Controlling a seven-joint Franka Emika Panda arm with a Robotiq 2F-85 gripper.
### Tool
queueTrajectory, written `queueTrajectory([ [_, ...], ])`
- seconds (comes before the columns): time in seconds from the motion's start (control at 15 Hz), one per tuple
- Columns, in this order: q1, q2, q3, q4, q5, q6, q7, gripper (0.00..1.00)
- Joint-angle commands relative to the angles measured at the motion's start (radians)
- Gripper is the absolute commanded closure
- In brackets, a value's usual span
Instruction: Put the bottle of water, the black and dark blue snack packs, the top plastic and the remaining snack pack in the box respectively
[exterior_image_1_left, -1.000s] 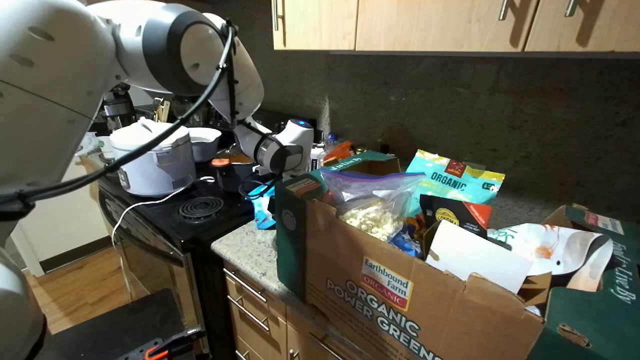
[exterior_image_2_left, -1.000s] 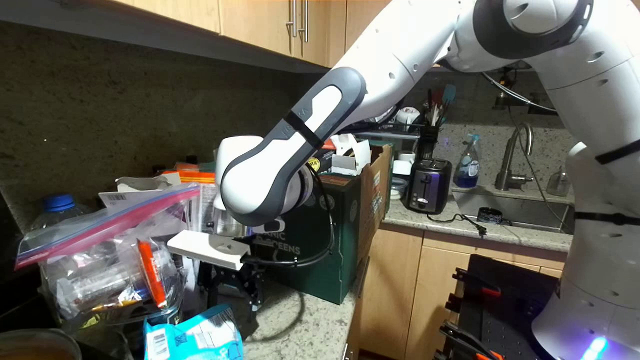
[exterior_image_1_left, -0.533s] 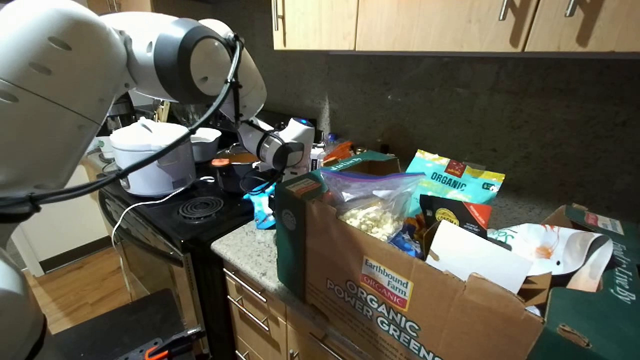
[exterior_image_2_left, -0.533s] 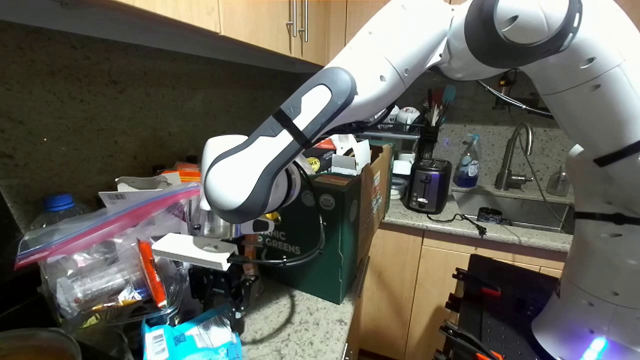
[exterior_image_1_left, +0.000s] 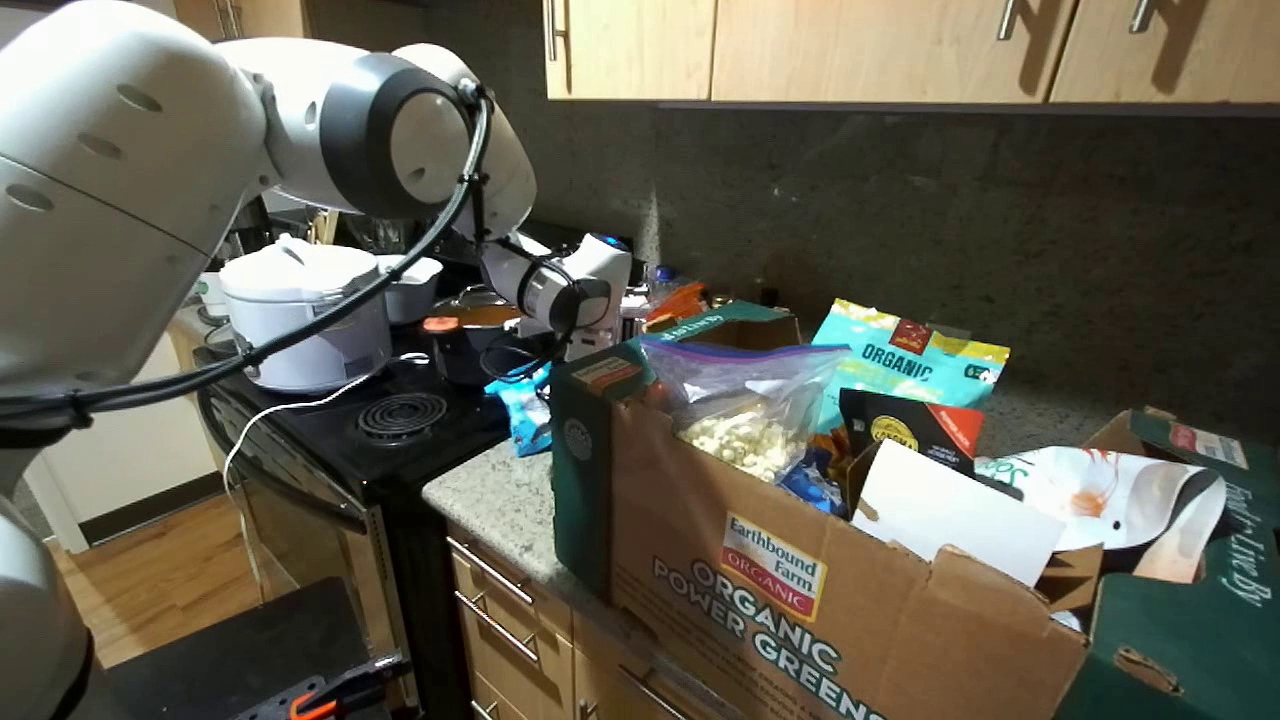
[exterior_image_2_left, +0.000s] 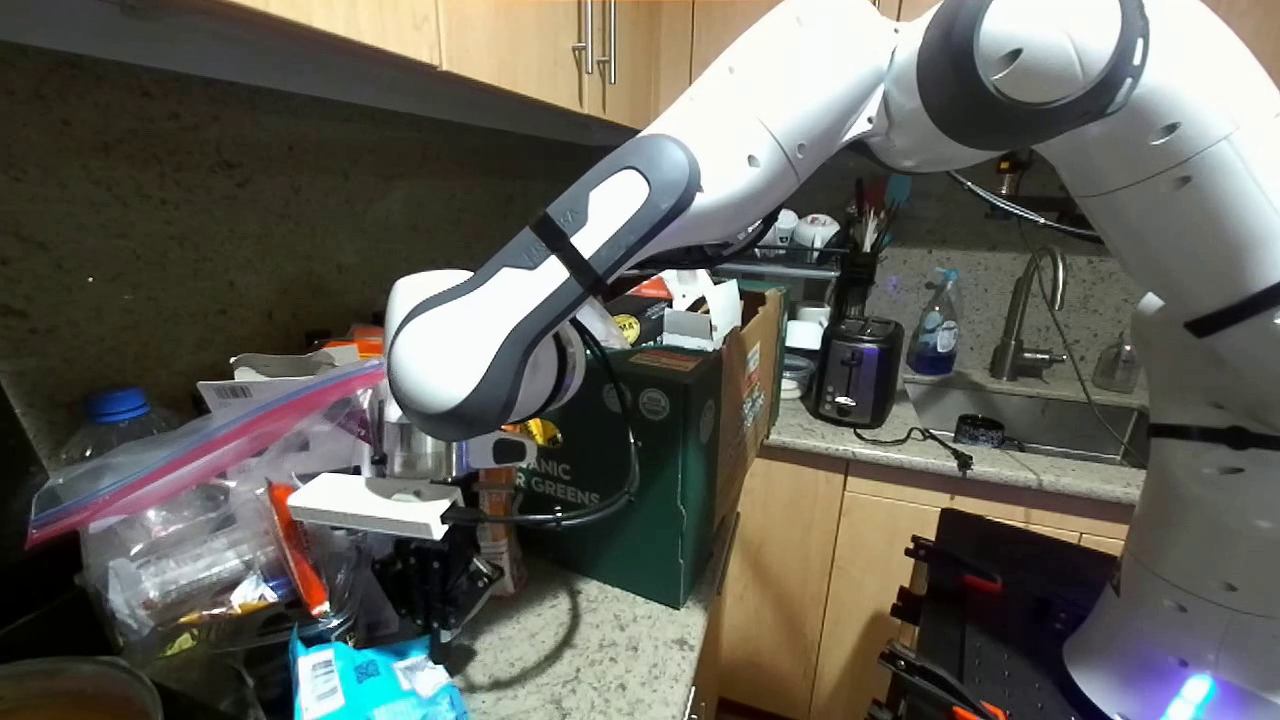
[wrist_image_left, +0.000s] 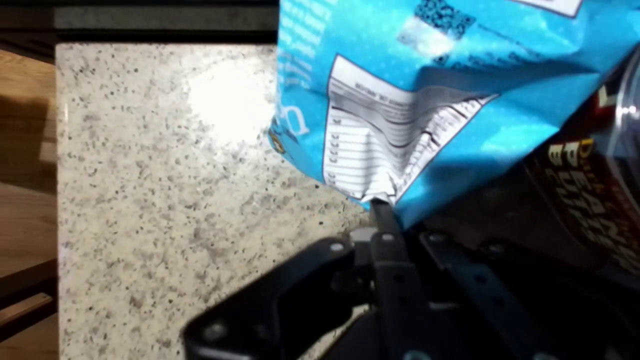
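A light blue snack pack (wrist_image_left: 445, 120) is pinched at its crumpled lower edge by my gripper (wrist_image_left: 389, 211), one finger (wrist_image_left: 382, 220) showing at the fold and the other largely hidden. In an exterior view the same pack (exterior_image_2_left: 370, 685) rests low, beneath my gripper (exterior_image_2_left: 440, 635). The box (exterior_image_1_left: 690, 540) stands beside the arm, with a black snack pack (exterior_image_1_left: 905, 430) and a dark blue one (exterior_image_1_left: 812, 490) in it. Along the wall is a blue-capped water bottle (exterior_image_2_left: 118, 415). A clear plastic bag (exterior_image_2_left: 210, 450) with a pink zip slants in front of it.
A clear tub (wrist_image_left: 600, 200) of peanut butter cups sits right beside the pack. A pot (exterior_image_2_left: 75, 690) and a white cooker (exterior_image_1_left: 300, 320) occupy the stove. Popcorn in a zip bag (exterior_image_1_left: 745, 430) rises above the box rim. The counter's edge (wrist_image_left: 62, 200) runs along the left.
My gripper has moved down and, in an exterior view, leftward to the light blue pack, and its fingers have come together on it. The pack has bent and creased around them.
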Motion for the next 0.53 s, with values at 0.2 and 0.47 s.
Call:
queueTrajectory([
  [0.2, 0.010, -0.100, 0.026, -0.005, -0.002, -0.122, 0.009, 1.00],
  [0.47, 0.035, -0.195, 0.033, -0.023, -0.023, -0.232, 0.023, 1.00],
])
